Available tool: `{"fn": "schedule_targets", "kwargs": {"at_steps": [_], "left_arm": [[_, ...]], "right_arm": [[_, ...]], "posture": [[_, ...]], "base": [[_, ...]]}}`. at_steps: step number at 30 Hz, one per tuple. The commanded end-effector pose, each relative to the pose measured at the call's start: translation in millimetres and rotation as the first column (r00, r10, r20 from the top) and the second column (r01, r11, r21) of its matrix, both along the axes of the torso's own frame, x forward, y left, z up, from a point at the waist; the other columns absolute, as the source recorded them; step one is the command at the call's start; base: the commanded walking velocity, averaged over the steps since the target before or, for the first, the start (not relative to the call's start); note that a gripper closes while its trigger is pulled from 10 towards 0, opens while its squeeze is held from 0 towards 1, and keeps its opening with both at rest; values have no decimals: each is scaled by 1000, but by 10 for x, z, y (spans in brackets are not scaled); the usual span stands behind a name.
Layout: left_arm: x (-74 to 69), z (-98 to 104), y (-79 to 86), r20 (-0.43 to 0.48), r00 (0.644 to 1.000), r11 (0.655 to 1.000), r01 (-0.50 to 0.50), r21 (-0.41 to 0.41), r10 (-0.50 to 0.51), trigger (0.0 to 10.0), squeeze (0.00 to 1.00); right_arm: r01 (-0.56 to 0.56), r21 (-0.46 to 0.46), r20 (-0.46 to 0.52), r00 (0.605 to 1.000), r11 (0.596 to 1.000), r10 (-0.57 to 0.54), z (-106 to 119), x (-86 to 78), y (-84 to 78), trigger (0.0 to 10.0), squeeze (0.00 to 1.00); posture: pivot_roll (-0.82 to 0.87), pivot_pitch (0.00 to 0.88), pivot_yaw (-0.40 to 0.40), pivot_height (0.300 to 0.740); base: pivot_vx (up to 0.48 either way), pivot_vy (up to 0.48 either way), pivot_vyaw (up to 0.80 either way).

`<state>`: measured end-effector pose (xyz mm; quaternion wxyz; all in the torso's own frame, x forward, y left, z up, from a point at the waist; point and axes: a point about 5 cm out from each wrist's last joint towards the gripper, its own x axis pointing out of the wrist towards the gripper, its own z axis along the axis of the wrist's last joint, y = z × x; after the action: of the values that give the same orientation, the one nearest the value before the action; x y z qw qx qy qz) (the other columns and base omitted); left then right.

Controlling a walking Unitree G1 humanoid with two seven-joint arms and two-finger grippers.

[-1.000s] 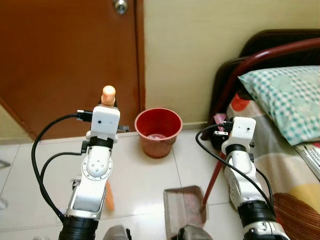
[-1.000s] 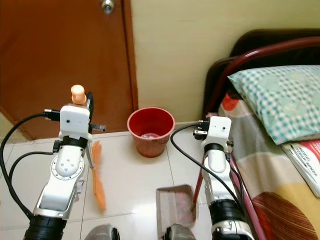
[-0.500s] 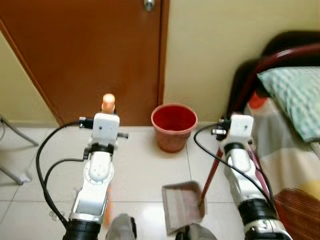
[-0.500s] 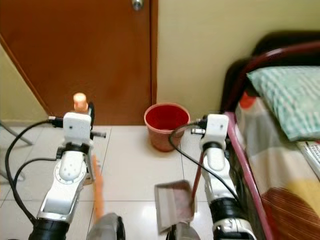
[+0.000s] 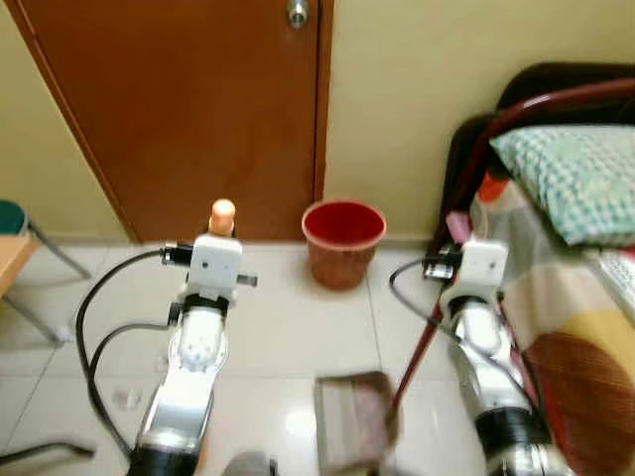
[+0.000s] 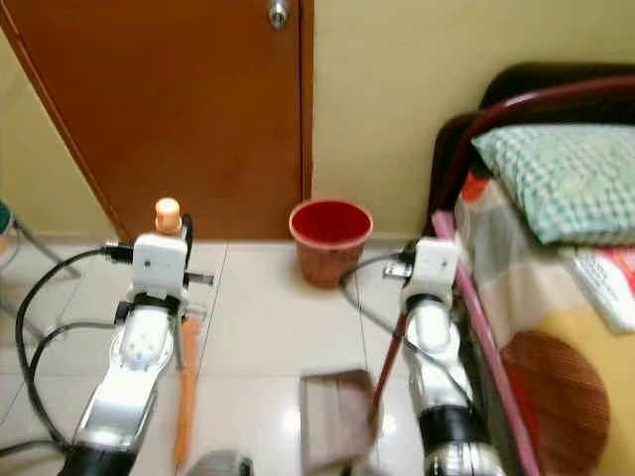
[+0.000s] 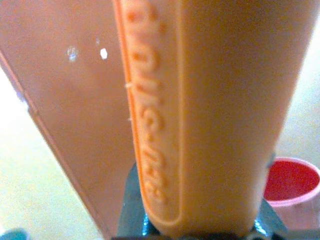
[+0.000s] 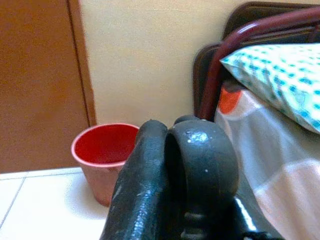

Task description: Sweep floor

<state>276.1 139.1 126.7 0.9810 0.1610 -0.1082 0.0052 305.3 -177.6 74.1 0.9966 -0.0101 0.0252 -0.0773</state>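
From the left eye view, the whole picture has shifted since half a second ago, so the camera has moved rather than the things: the red bin (image 5: 343,241) by the brown door (image 5: 189,109) now sits a little farther up and looks smaller, and a table corner (image 5: 12,260) has come into view at the robot's left, which suggests the robot has backed off or straightened slightly; the left arm holds an orange broom handle (image 5: 222,215) upright, its tip showing above the wrist, while the right arm stands beside the bed (image 5: 575,288) with a dark red dustpan handle (image 5: 417,352) slanting down to the dustpan (image 5: 352,421) resting on the pale tiled floor (image 5: 288,327) between the arms; in the right eye view, the orange broom head shows beside the left arm down at the floor, as before; in the left wrist view, the left claw (image 7: 200,227) is closed around the orange handle, with embossed lettering close up; in the right wrist view, the right claw (image 8: 172,165) is closed around the dark dustpan grip, the bin beyond; judged from this, both tools are in hand and the sweeping stroke is not yet under way.
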Motion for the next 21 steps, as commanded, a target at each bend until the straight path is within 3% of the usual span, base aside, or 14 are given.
{"fn": "schedule_targets", "kwargs": {"at_steps": [1,5,21], "left_arm": [[11,130,22,64,998,1000,0,-2,1,10000,0],[10,142,27,70,998,1000,0,-2,0,10000,0],[48,231,24,100,995,1000,3,0,-3,10000,0]], "right_arm": [[-18,-9,62,998,1000,19,138,31,19,10000,0],[-16,-11,57,998,1000,17,114,-8,9,10000,0],[-30,-19,82,996,999,31,189,32,32,10000,0]], "posture": [[32,0,-20,740],[27,0,-21,740],[23,0,-22,740]], "base": [[0,0,0],[0,0,0],[0,335,0]]}}
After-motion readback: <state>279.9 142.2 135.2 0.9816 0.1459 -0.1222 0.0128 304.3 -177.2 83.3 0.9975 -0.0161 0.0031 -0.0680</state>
